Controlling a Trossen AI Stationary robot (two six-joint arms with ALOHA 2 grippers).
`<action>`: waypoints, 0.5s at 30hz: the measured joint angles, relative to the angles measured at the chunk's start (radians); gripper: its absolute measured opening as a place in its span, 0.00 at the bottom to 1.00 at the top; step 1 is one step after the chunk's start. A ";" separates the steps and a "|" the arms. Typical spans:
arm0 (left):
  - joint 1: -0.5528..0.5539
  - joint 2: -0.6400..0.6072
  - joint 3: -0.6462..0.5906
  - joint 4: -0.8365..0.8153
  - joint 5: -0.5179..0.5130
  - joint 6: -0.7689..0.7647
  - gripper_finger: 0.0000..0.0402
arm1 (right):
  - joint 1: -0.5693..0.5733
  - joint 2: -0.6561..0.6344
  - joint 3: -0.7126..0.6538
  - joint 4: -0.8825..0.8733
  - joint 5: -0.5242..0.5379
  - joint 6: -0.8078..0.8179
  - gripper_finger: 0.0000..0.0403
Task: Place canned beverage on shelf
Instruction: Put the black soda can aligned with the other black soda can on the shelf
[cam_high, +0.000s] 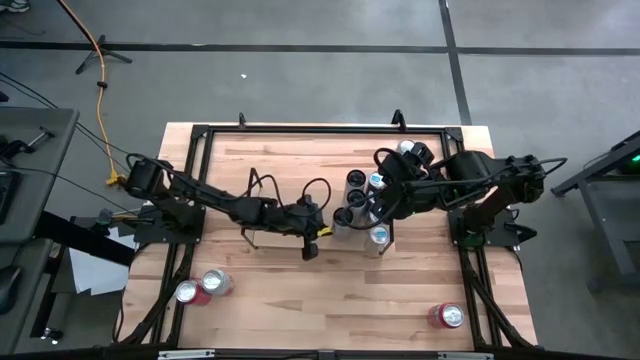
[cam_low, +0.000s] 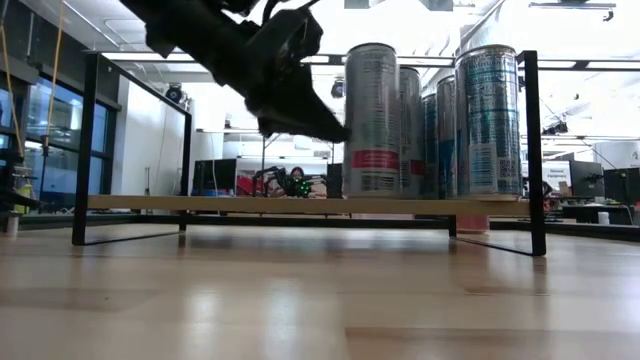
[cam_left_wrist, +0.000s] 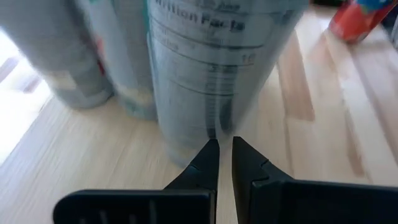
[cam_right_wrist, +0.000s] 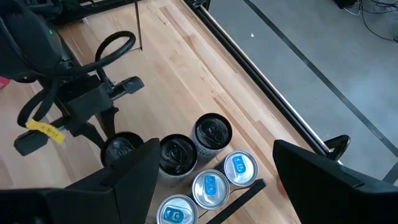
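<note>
The shelf (cam_low: 250, 204) is a low light-wood board with black wire end frames. Several tall cans (cam_high: 357, 198) stand upright on their bases at its right end, some with dark tops (cam_right_wrist: 177, 152) and some silver with blue tabs (cam_right_wrist: 208, 186). My left gripper (cam_high: 322, 222) is shut, its tips at the side of the nearest can (cam_low: 372, 120), which fills the left wrist view (cam_left_wrist: 211, 74). My right gripper (cam_right_wrist: 214, 149) is open and hovers above the cluster of cans (cam_high: 385, 195), touching nothing. My left gripper has its shut fingertips (cam_left_wrist: 211, 152) against the can's side wall (cam_left_wrist: 214, 127). In the low view the tips (cam_low: 335, 130) meet the wall at about half height. The fingers come from the table's left, slanting down. The can stands upright on the shelf board.
Two loose cans (cam_high: 200, 287) lie near the table's front left and one red can (cam_high: 447, 316) near the front right. Black metal rails (cam_high: 300, 128) frame the plank tabletop. The left part of the shelf board holds no cans.
</note>
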 joint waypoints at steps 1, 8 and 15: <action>0.000 0.004 0.007 0.000 0.002 0.008 0.00 | 0.000 0.000 0.000 0.000 0.000 0.000 0.74; 0.008 -0.007 0.055 -0.084 -0.085 0.105 0.00 | 0.000 0.000 0.000 0.000 -0.001 0.001 0.74; 0.038 0.004 0.094 -0.079 -0.086 0.116 0.00 | 0.000 0.000 0.000 0.000 -0.003 0.018 0.74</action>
